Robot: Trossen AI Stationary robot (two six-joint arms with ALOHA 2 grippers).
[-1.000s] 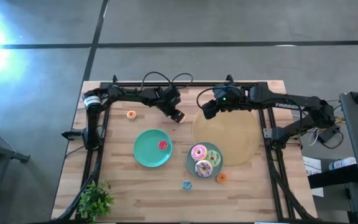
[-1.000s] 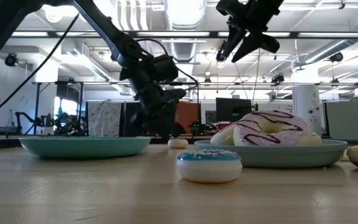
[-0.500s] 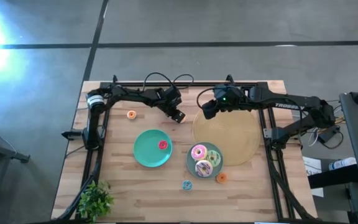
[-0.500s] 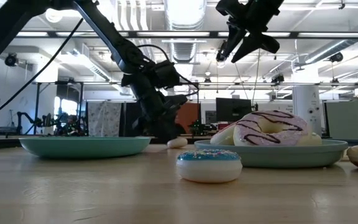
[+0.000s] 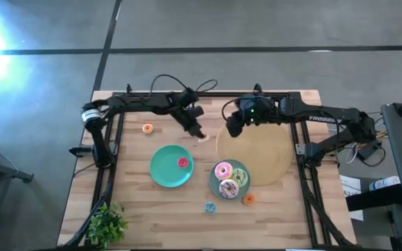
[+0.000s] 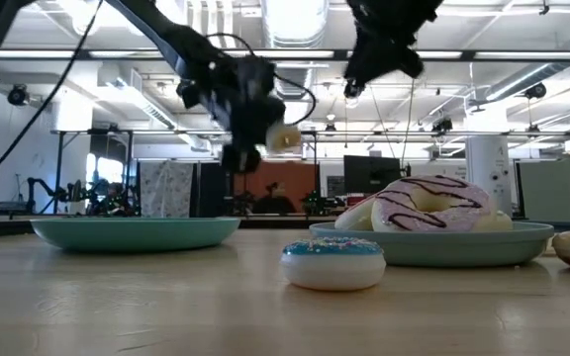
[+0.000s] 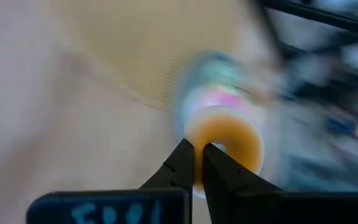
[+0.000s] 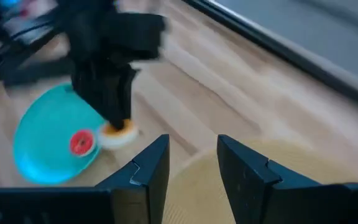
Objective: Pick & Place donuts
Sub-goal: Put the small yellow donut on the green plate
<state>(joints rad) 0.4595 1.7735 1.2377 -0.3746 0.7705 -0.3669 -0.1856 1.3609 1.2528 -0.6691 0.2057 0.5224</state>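
My left gripper point(image 5: 199, 134) is shut on a small donut point(image 6: 283, 136) with an orange top and pale base, held above the table between the left teal plate point(image 5: 160, 169) and the tan woven disc point(image 5: 264, 150). A red donut point(image 5: 183, 162) lies on that plate. Pink point(image 5: 223, 170), white-brown point(image 5: 227, 187) and green point(image 5: 241, 177) donuts lie on the right teal plate point(image 6: 522, 237). A blue donut point(image 5: 209, 207) and two orange ones point(image 5: 248, 199) point(image 5: 147, 128) lie on the wood. My right gripper point(image 8: 191, 165) hangs open over the disc's far left edge. My left gripper pinches the small donut's ring point(image 7: 199, 173) between its two fingers, at the side nearest the wrist. One finger point(image 7: 183, 158) lies at the outer edge and the other near the hole, though blur hides the detail. The fingers slant down. The donut is lifted clear of the table.
A small green plant point(image 5: 107, 223) stands at the near left corner. The arms' black frame rails point(image 5: 109, 174) run along both sides of the table. Bare wood lies between the left plate and the far edge.
My left gripper has shut on the small donut that lay on the wood by the disc's edge and has risen with it, turning as it went. The donut now hangs well clear of the table. My right gripper has stayed in place above the disc.
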